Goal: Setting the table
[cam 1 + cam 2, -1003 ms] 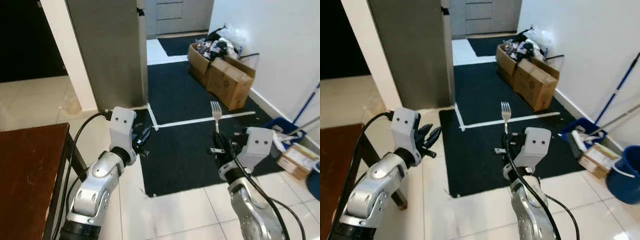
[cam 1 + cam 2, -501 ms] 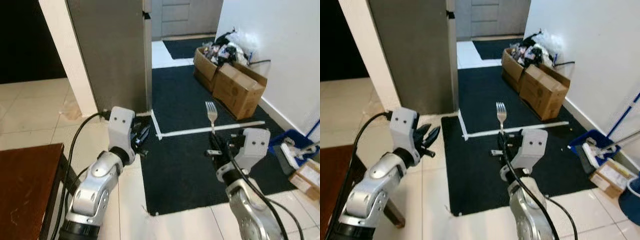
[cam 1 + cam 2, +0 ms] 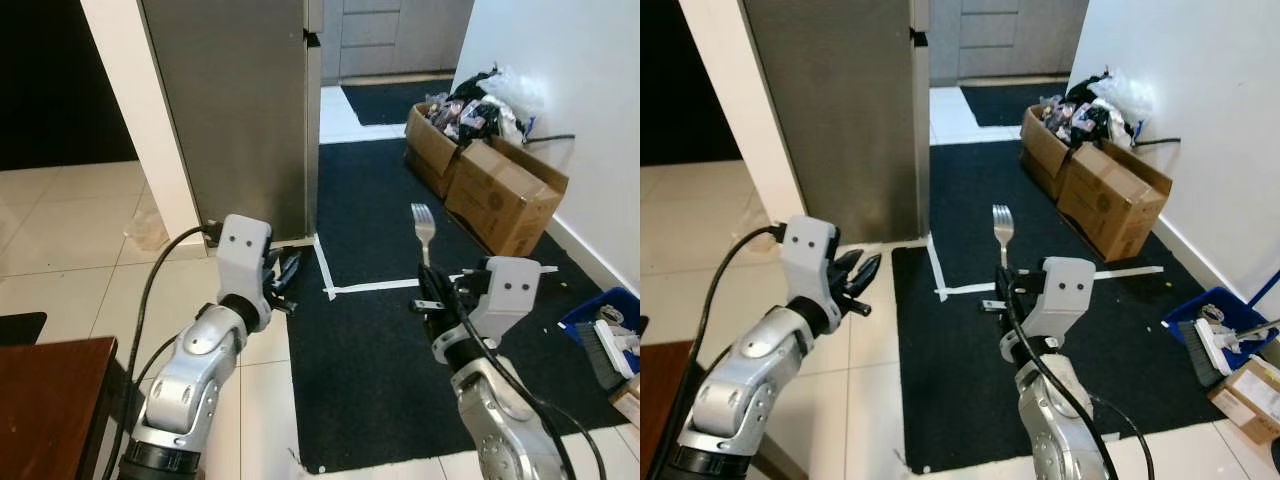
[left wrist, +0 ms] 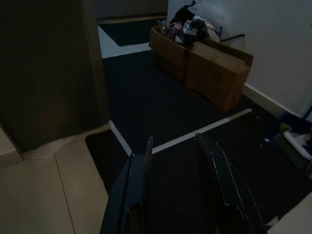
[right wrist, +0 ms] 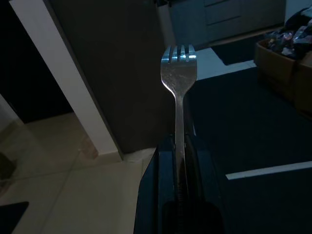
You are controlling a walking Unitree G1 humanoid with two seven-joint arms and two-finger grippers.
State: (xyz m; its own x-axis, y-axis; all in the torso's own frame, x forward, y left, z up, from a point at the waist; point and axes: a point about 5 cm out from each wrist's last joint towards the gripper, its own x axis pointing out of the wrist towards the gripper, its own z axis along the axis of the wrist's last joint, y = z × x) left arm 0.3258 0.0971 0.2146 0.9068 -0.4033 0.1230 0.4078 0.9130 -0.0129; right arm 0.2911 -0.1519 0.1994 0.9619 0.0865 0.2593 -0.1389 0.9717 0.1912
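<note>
Here the right gripper [image 3: 1002, 290] pinches a fork [image 3: 1002, 232] by the end of its handle, both black fingers pressed flat against it. The fork points level ahead from the gripper, tines at the far end, raised in front of the robot over the black mat [image 3: 1040, 330]. In the right wrist view the fork [image 5: 178, 92] points straight out from between the fingers [image 5: 155, 195], its handle running back into the gap and its four tines clear of them.

The left gripper [image 3: 283, 280] is held up at about the same height, off to the robot's left and well apart from the fork. Its fingers are spread and hold nothing; the left wrist view shows the two fingers [image 4: 139, 195] apart with the mat between them.

A white tape line [image 3: 400, 284] crosses the mat just beyond the right gripper. Cardboard boxes [image 3: 495, 185] stand against the white wall [image 3: 570, 90] on the robot's right, the far one filled with clutter. A grey fridge [image 3: 235, 100] stands ahead on the left. The corner of a brown table [image 3: 50, 400] shows at the near left, beside the left arm. A blue dustpan with a brush [image 3: 1220, 335] lies on the black mat near the wall on the right.
</note>
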